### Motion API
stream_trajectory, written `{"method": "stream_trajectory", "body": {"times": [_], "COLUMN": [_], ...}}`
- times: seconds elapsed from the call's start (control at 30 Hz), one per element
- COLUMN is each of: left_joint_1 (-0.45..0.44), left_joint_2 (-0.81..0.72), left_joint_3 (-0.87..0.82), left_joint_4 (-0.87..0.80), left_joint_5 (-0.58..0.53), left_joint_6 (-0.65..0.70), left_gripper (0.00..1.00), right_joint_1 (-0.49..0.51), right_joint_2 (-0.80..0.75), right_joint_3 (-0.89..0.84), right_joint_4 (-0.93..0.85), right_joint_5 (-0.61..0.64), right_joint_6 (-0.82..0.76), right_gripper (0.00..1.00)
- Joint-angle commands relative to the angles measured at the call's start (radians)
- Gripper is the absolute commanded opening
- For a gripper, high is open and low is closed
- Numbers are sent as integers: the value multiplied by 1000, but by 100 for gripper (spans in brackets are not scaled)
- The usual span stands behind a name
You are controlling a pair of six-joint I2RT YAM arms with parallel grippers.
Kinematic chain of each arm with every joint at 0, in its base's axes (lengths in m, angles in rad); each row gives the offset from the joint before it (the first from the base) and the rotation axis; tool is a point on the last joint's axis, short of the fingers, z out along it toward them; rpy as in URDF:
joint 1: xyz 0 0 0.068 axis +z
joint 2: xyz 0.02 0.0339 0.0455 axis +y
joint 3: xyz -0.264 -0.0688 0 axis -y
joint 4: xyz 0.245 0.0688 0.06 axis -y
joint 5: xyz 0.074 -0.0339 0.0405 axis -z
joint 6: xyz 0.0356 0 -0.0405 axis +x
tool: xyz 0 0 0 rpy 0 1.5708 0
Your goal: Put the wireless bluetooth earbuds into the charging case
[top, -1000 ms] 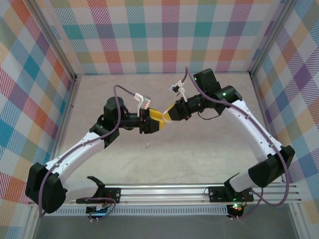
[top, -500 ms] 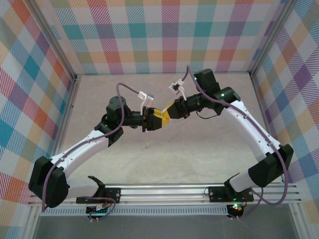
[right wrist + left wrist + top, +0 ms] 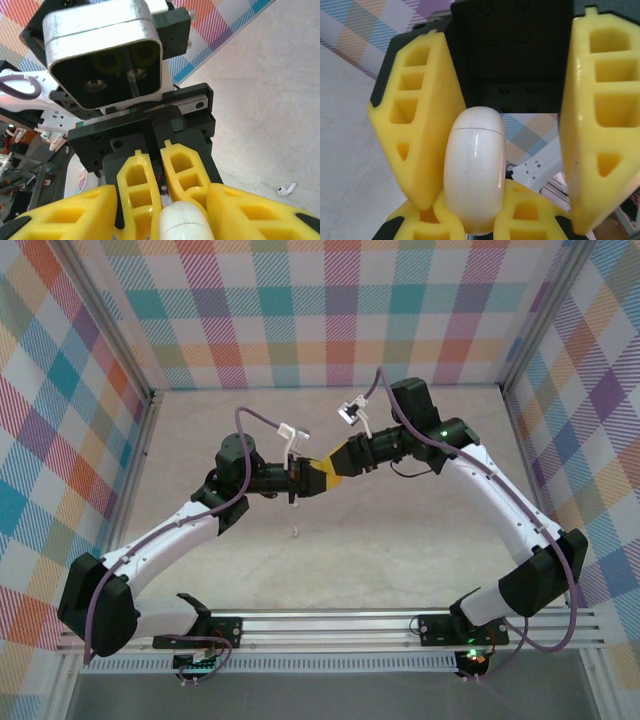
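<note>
The white oval charging case (image 3: 474, 165), lid closed with its seam showing, is held in mid-air above the middle of the table. My left gripper (image 3: 316, 479) is shut on its lower end. Facing it tip to tip, my right gripper (image 3: 330, 470) is open, its yellow fingers (image 3: 420, 125) spread around the case; one touches its side, the other stands well apart. In the right wrist view the case (image 3: 182, 222) sits between my wide fingers. One white earbud (image 3: 295, 533) lies on the table below the grippers, and it appears again in the right wrist view, earbud (image 3: 286, 188). A second earbud partly shows just below the left gripper.
The beige table (image 3: 400, 540) is bounded by checked walls on three sides and a metal rail (image 3: 320, 625) at the near edge, where both arm bases are bolted. A purple cable loops off each wrist.
The left gripper has shifted slightly toward the right one with the case between them. The earbud on the table has not moved.
</note>
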Motion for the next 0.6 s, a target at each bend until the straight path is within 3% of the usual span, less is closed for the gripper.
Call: {"method": "stream_trajectory", "body": {"times": [0.0, 0.33, 0.57], "left_joint_1": [8, 28, 28], "left_joint_2": [-43, -132, -144], "left_joint_3": [-9, -66, -74], "left_joint_4": [12, 92, 120], "left_joint_5": [-79, -157, -155], "left_joint_6": [10, -61, -81], "left_gripper": [0, 0, 0], "right_joint_1": [-9, -44, -35], "right_joint_2": [-41, -153, -140], "right_joint_3": [-13, -239, -265], "right_joint_4": [90, 510, 569], "right_joint_5": [9, -21, -56], "right_joint_6": [148, 503, 533], "right_gripper": [54, 52, 39]}}
